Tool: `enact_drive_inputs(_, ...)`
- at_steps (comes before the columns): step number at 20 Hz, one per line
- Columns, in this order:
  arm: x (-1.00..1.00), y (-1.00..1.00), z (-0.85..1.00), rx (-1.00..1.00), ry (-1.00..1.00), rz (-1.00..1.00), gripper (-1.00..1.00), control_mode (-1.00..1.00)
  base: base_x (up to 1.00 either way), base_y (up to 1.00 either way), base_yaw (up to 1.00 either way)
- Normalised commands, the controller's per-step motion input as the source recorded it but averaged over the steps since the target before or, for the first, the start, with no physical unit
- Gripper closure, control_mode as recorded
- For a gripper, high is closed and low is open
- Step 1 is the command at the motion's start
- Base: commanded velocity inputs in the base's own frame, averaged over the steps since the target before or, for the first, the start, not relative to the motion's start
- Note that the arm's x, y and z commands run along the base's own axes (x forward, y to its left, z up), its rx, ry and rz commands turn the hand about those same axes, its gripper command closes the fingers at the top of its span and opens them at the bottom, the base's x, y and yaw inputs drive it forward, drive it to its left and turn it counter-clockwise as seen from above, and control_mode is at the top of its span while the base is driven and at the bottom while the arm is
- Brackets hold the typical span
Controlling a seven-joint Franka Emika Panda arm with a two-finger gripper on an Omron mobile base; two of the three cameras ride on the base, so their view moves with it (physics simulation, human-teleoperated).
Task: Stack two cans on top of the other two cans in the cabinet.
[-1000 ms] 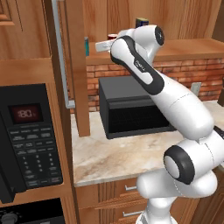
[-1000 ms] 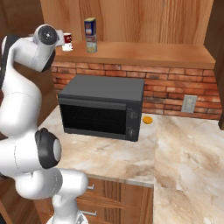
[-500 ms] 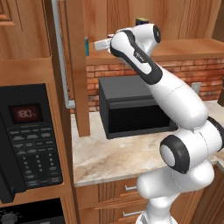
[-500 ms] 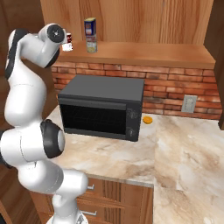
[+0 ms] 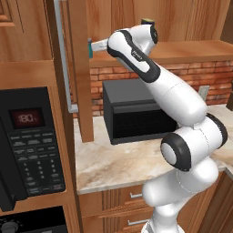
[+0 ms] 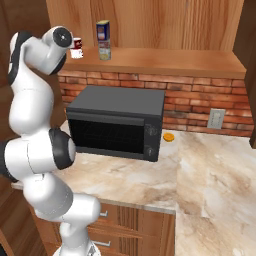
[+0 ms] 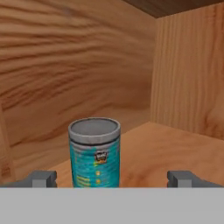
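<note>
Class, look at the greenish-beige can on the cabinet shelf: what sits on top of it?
The dark blue and yellow can stands stacked on the greenish-beige can. Whether anything lies behind the stack cannot be seen.

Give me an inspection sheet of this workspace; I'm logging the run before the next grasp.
Surface: cabinet shelf, wooden, bare to the right of the cans.
Job's things: teal can upright, apart from the fingertips; dark blue and yellow can already stacked on the greenish-beige can; red-and-white can beside them, nothing on top.
Clutter: small orange object on the counter.
Grippers: gripper open, lined up on the teal can.
Cables: nothing seen.
Surroundings: black microwave box, brick backsplash, wall outlet.
</note>
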Motion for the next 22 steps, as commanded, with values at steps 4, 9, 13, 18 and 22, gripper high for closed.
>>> enact_drive_inputs(4, 0.12, 0.21, 0.0, 0.0, 0.0, 0.0, -1.0, -1.0, 0.0, 0.0, 0.0)
enact_drive_inputs(9, 0.0, 0.21, 0.0, 0.0, 0.0, 0.0, -1.0, -1.0, 0.0, 0.0, 0.0)
enact_drive_inputs(13, 0.0, 0.22, 0.0, 0.0, 0.0, 0.0, -1.0, -1.0, 0.0, 0.0, 0.0)
enact_drive_inputs(18, 0.0, 0.06, 0.0, 0.0, 0.0, 0.0, -1.0, -1.0, 0.0, 0.0, 0.0)
enact_drive_inputs(22, 0.0, 0.0, 0.0, 0.0, 0.0, 0.0, -1.0, -1.0, 0.0, 0.0, 0.0)
